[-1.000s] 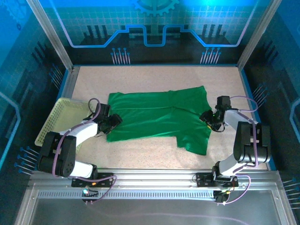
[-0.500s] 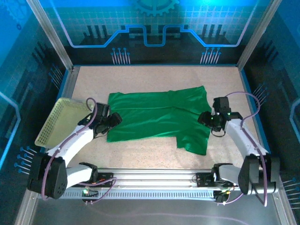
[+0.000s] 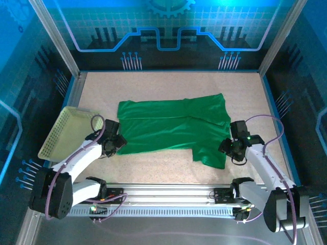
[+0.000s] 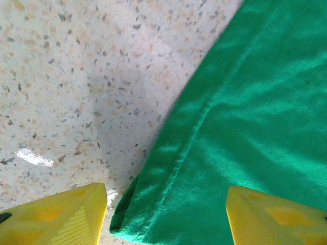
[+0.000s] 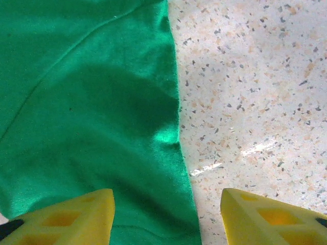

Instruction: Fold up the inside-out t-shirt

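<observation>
The inside-out t-shirt (image 3: 171,127) lies spread flat in the middle of the speckled table, a bright green cloth with a flap hanging toward the front right. My left gripper (image 3: 118,143) sits at the shirt's near left corner. Its yellow fingers (image 4: 56,217) stand open astride the hemmed corner (image 4: 168,204), one over bare table, the other over cloth. My right gripper (image 3: 226,147) is at the shirt's right edge, open, with the cloth edge (image 5: 176,168) running between its yellow fingers (image 5: 66,219).
A pale yellow-green perforated basket (image 3: 64,130) rests tilted at the table's left edge beside my left arm. Metal frame posts and blue walls ring the table. Bare speckled table (image 3: 168,81) stretches behind the shirt and to its right.
My right gripper has slid toward me along the shirt's right edge. My left gripper has moved down to the shirt's near left corner. The shirt itself has not shifted.
</observation>
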Robot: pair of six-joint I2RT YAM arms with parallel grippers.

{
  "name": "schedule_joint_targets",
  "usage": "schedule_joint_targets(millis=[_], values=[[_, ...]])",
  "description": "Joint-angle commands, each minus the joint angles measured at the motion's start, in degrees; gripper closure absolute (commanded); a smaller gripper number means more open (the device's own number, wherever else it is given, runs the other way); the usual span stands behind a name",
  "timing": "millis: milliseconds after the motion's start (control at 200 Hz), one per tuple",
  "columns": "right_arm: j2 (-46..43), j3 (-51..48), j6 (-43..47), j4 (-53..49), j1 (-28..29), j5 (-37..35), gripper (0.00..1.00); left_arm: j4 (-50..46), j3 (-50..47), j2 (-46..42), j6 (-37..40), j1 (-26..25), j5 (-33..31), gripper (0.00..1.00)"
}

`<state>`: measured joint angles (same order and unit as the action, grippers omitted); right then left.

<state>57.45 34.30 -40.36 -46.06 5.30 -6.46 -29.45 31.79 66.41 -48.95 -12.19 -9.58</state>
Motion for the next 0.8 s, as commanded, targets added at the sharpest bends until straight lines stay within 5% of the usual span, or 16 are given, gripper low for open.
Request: schedule_joint_targets(millis=[0,370,795], values=[[-1.11,-0.77,-2.21,-1.6,1.03,-2.16,0.41,-0.68,-1.7,1.16,-1.95,-0.46,2.11,0.39],[-0.67,-0.79,-3.03,-1.07,1.27,-2.92,0.4,2.12,-4.16,3.16,-3.47,-1.0,4.36,0.46],[-0.18,-2.5,-6.23,-0.96,4.37,-4.07,0.38,9.22,-3.84,7.39,-2.03,-1.0,5.0,0.8]])
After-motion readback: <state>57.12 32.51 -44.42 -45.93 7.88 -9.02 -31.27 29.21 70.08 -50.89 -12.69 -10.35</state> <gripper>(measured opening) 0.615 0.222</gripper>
